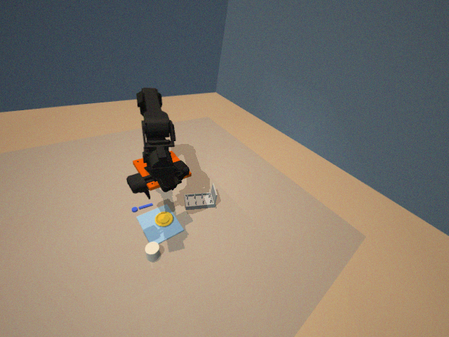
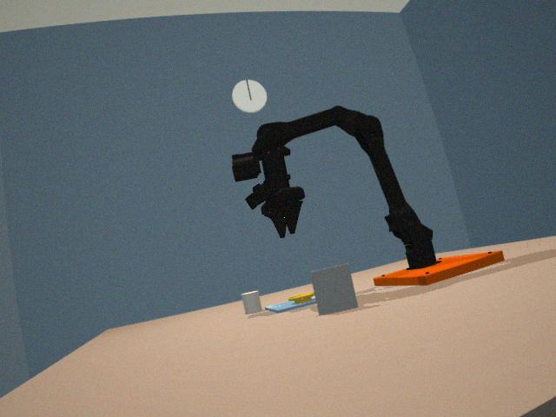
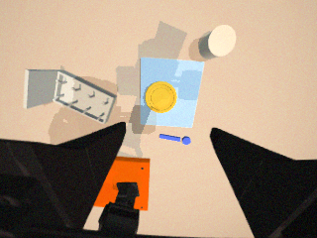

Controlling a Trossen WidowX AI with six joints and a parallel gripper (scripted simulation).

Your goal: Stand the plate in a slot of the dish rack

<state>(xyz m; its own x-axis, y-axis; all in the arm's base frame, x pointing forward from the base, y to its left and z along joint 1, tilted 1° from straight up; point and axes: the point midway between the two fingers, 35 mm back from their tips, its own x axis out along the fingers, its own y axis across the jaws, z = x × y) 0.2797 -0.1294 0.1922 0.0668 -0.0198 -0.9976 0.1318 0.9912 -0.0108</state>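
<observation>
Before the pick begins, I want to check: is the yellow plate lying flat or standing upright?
Lying flat. The plate rests on the blue mat, outside the rack.

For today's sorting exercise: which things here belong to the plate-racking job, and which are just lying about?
Belongs to the job:
yellow plate
grey dish rack
gripper, open and empty

Just lying about:
blue mat under the plate
blue spoon
white cup

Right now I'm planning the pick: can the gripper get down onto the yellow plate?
Probably yes. The gripper hangs open and empty high above the plate, which lies flat on the blue mat with nothing over it.
</observation>
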